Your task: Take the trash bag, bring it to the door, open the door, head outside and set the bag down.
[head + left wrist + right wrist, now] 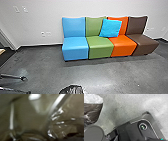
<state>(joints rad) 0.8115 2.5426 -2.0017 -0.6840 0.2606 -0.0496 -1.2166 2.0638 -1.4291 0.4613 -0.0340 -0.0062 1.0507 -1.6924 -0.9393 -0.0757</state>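
Note:
The top of the dark, crinkled trash bag (72, 89) rises at the bottom edge of the head view, above the grey floor. Shiny, creased plastic of the bag (60, 120) lies very close to the camera in the left wrist view, blurred. In the right wrist view, the bag (92, 112) appears dark below and bright on top, apart from the robot's own dark plate. Whether either gripper holds the bag cannot be told.
Joined blue, green, orange and brown seats (100, 47) stand along the white wall, with a bright blue cushion (110, 28) on them. Thin dark legs (13, 77) reach in at the lower left. A pale frame (8, 40) borders a dark opening at the left edge.

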